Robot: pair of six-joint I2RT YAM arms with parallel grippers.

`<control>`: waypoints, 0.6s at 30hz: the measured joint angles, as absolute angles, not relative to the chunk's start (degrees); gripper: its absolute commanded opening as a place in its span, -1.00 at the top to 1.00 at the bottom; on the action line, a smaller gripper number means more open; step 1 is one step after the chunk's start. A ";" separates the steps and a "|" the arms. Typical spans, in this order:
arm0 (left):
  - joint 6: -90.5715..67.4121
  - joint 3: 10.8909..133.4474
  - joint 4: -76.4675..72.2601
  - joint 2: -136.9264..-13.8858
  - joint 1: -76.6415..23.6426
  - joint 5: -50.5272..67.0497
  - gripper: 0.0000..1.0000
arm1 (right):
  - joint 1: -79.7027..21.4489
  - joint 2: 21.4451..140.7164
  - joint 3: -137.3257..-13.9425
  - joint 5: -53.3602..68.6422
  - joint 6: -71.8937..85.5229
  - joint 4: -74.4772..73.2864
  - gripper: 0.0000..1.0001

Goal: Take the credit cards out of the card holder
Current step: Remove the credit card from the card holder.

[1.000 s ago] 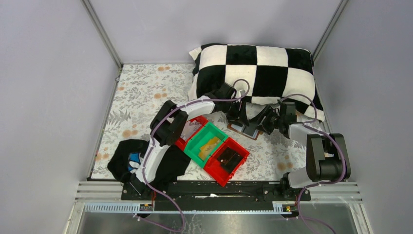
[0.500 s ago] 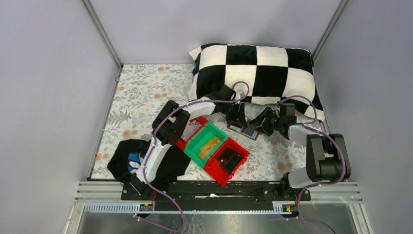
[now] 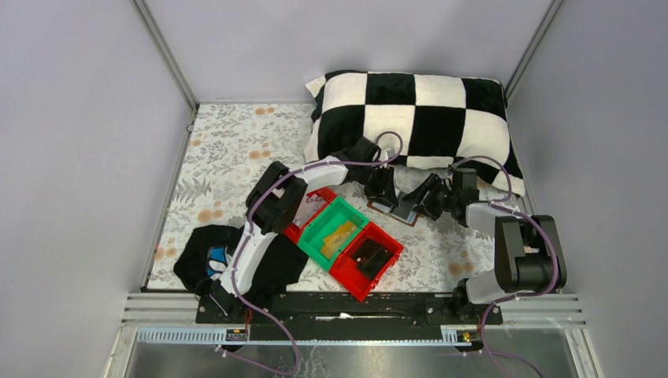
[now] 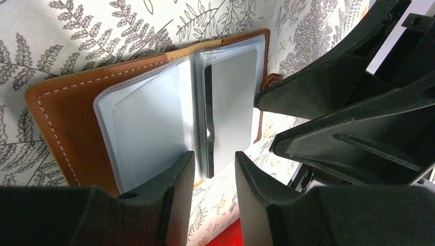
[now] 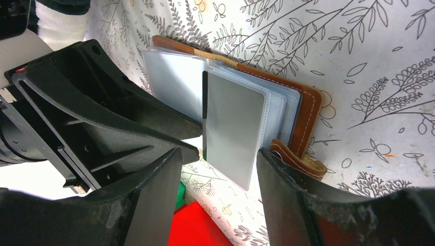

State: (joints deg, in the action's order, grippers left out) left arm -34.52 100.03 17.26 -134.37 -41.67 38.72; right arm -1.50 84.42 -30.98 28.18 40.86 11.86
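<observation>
The card holder [image 3: 391,207] lies open on the floral cloth in front of the pillow, its brown leather cover [image 4: 56,118] under clear grey-blue sleeves. A pale grey credit card [image 4: 233,102] sits in the right-hand sleeve, and another pale panel [image 4: 149,133] fills the left one. My left gripper [image 4: 214,159] is open, its jaws straddling the raised dark edge of the middle sleeve leaf at the holder's near end. My right gripper [image 5: 219,154] is open wider, a finger on each side of the grey card [image 5: 233,128]. The two grippers [image 3: 380,189] [image 3: 425,201] face each other over the holder.
A row of bins stands near the arms: a red bin [image 3: 311,206], a green bin [image 3: 335,228] holding a yellow-tan piece, and a red bin [image 3: 369,258] holding a black boxy object. A checkered pillow [image 3: 413,118] lies behind. Black cloth [image 3: 201,260] lies at the left.
The left gripper's jaws have narrowed around the sleeve edge and the gripper has shifted slightly. The right gripper has stayed in place.
</observation>
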 measured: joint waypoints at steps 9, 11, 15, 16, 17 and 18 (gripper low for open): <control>-34.52 100.03 17.26 -134.43 -41.12 38.92 0.23 | -1.50 83.35 -30.96 27.90 40.99 11.84 -0.25; -34.52 100.03 17.26 -134.43 -41.08 38.94 0.24 | -1.50 82.06 -30.87 27.86 40.97 11.84 -0.25; -34.54 99.88 17.04 -134.43 -41.01 39.07 0.24 | -1.50 80.55 -30.87 27.90 40.99 11.92 -0.25; -34.54 99.77 16.91 -134.43 -41.01 39.09 0.24 | -1.50 80.55 -30.87 27.90 40.99 11.92 -0.25; -34.54 99.70 16.82 -134.43 -41.01 39.09 0.24 | -1.50 80.58 -30.87 27.90 40.99 11.86 -0.25; -34.57 99.70 16.78 -134.43 -40.97 39.13 0.24 | -1.50 80.64 -30.87 27.92 40.99 11.90 -0.25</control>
